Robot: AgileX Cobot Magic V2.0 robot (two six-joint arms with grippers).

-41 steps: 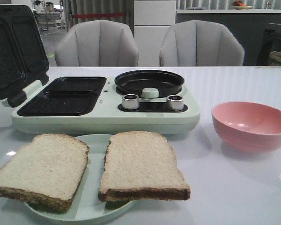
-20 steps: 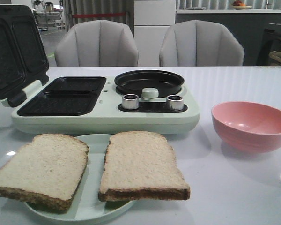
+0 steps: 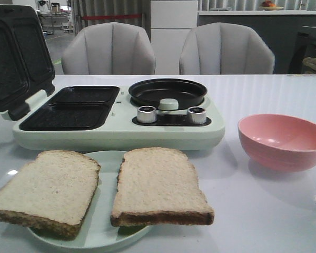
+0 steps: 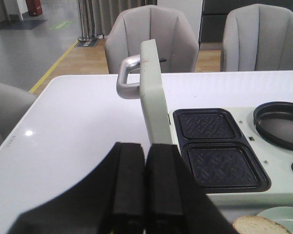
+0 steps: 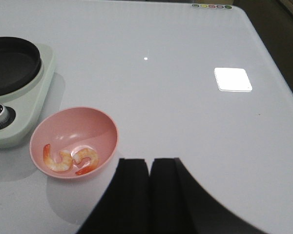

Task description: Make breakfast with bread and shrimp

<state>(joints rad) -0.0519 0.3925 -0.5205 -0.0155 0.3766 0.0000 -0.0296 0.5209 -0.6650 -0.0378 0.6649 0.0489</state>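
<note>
The white table [image 3: 263, 211] fills a room of grey chairs [image 3: 109, 50]; the breakfast maker [image 3: 121, 126] sits lid-up, plates bared for loading; two slices of bread [image 3: 158, 184] wait on a plate [image 3: 102, 234]; shrimp [image 5: 71, 161] lie in the pink bowl [image 5: 53, 131]; left gripper [image 4: 145, 195] and right gripper [image 5: 149, 195] are slightly open.

You have two bread slices [image 3: 102, 191], pale with dark crusts, flat side by side on a plate; two curled orange-streaked shrimp [image 5: 71, 161] together in a pink bowl.
</note>
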